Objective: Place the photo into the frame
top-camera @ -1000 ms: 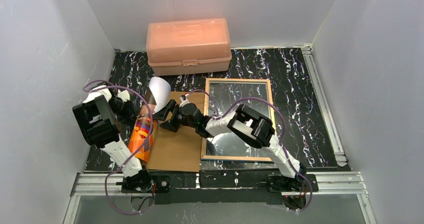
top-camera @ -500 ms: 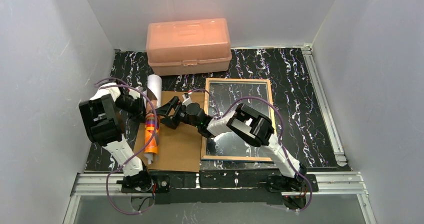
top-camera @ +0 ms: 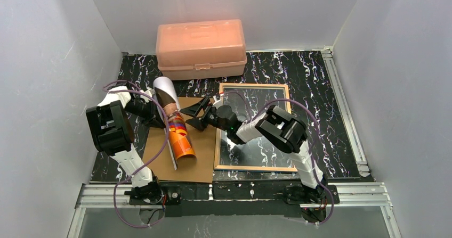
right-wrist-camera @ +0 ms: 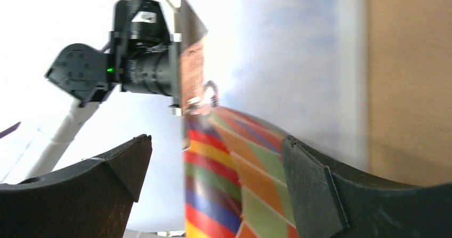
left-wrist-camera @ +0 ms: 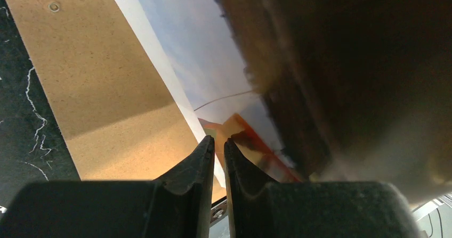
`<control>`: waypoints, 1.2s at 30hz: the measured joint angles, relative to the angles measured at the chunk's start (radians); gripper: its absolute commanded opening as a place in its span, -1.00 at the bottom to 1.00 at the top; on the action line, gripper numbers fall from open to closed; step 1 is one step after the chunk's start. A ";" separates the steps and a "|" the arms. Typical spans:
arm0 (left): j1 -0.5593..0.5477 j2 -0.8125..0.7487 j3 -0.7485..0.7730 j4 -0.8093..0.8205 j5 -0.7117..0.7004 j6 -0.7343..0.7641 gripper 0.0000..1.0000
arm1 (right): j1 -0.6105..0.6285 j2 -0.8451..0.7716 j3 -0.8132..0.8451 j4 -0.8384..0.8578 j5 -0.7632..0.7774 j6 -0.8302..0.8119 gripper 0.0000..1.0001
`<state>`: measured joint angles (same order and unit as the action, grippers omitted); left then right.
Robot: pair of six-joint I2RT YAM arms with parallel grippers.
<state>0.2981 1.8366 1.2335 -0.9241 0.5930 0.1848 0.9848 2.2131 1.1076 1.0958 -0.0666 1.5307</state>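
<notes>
The photo (top-camera: 181, 140) is curled, its balloon side facing right and its white back showing at the top. Its lower edge rests on the brown backing board (top-camera: 198, 161). My left gripper (top-camera: 161, 119) is shut on the photo's left edge; in the left wrist view the paper's (left-wrist-camera: 213, 62) edge runs between the nearly touching fingertips of that gripper (left-wrist-camera: 219, 142). My right gripper (top-camera: 192, 116) stands wide open just right of the photo, and the chequered print (right-wrist-camera: 240, 179) fills the gap of that gripper (right-wrist-camera: 216, 155) without touching either finger. The frame (top-camera: 255, 85) lies flat, wood side up, right of the board.
A peach plastic box (top-camera: 201, 49) stands at the back, behind the board and frame. The right forearm reaches over the frame's left half. Grey walls close in on both sides. The left wrist camera (right-wrist-camera: 144, 62) shows behind the photo in the right wrist view.
The left gripper has swung the curled photo from the board's left edge rightward over the board. The right gripper, still open, has drawn back right toward the frame's top-left corner.
</notes>
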 measured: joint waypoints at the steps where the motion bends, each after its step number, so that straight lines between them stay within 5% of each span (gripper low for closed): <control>1: 0.000 -0.002 0.000 0.000 0.003 -0.003 -0.76 | -0.005 -0.019 -0.005 0.003 -0.002 -0.004 0.97; 21: 0.017 -0.046 -0.064 0.039 -0.018 -0.031 -0.80 | 0.011 -0.124 -0.008 -0.181 -0.110 -0.121 0.97; 36: 0.077 -0.100 -0.148 0.114 -0.236 -0.059 -0.81 | 0.008 -0.192 0.000 -0.472 -0.093 -0.255 0.97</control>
<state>0.3752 1.7363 1.0851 -0.8097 0.3573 0.1257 0.9924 2.0212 1.1080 0.6235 -0.1593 1.2755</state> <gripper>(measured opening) 0.101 0.985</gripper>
